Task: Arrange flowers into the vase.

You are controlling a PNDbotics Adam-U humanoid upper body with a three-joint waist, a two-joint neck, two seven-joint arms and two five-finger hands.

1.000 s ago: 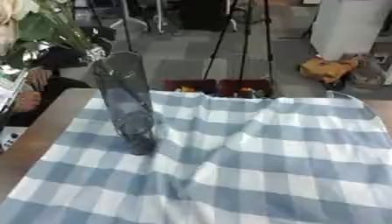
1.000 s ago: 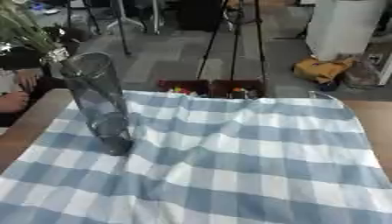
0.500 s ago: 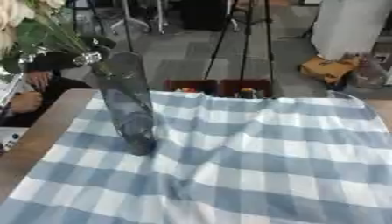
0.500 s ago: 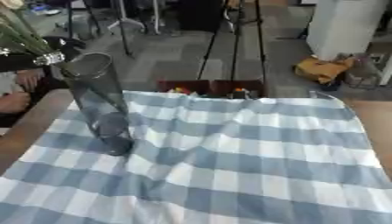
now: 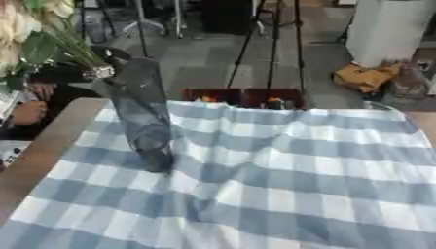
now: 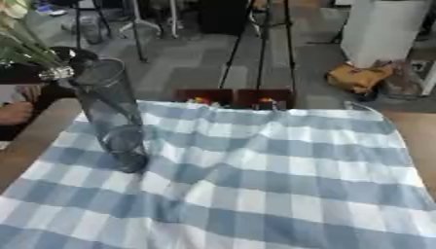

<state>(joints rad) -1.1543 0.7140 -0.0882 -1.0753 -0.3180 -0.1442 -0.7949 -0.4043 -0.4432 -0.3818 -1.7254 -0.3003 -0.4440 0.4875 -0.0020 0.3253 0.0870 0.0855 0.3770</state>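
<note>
A tall clear glass vase (image 5: 145,116) stands upright on the left part of the blue-and-white checked cloth (image 5: 298,170). A bunch of flowers (image 5: 34,29) with pale blooms and green leaves hangs in the air at the upper left. Its stems slant down toward the vase mouth. My left hand (image 5: 60,75), black with a silver joint, is shut on the stems just left of the vase rim. The stem ends are hidden behind the hand and the glass. My right hand shows in no view.
Bare wooden table (image 5: 43,151) shows left of the cloth. Two dark red boxes (image 5: 243,95) sit past the far edge. A person's hand (image 5: 26,113) rests off the table at the left. Tripod legs and a white bin (image 5: 388,29) stand on the floor beyond.
My left hand with the flowers has sunk a little and drifted left, nearer the level of the vase rim. The vase has stayed in place.
</note>
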